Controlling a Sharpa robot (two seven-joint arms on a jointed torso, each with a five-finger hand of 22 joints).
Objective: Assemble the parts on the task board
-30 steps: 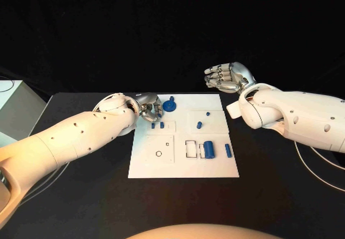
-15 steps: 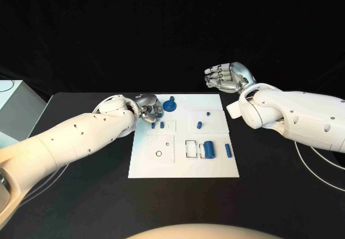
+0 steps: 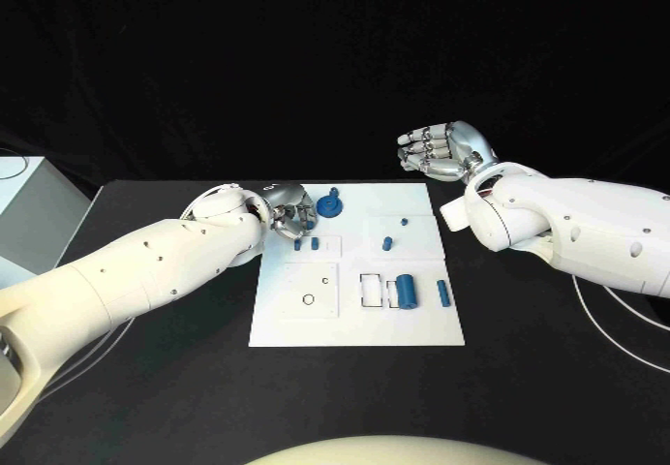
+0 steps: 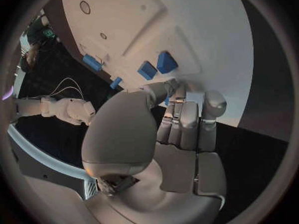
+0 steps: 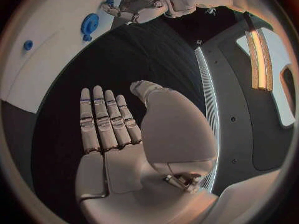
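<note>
The left robot hand (image 3: 289,212) sits low at the far-left corner of the white board (image 3: 405,325), fingers curled in over its edge; whether they pinch anything I cannot tell. Just beside it lie two small blue blocks (image 3: 307,243) and a round blue knob (image 3: 329,204). The right robot hand (image 3: 444,148) hangs above the black counter (image 3: 167,387) past the board's far right corner, fingers half curled, holding nothing. A blue cylinder (image 3: 405,291) and a thin blue peg (image 3: 442,293) lie on the board's right half.
</note>
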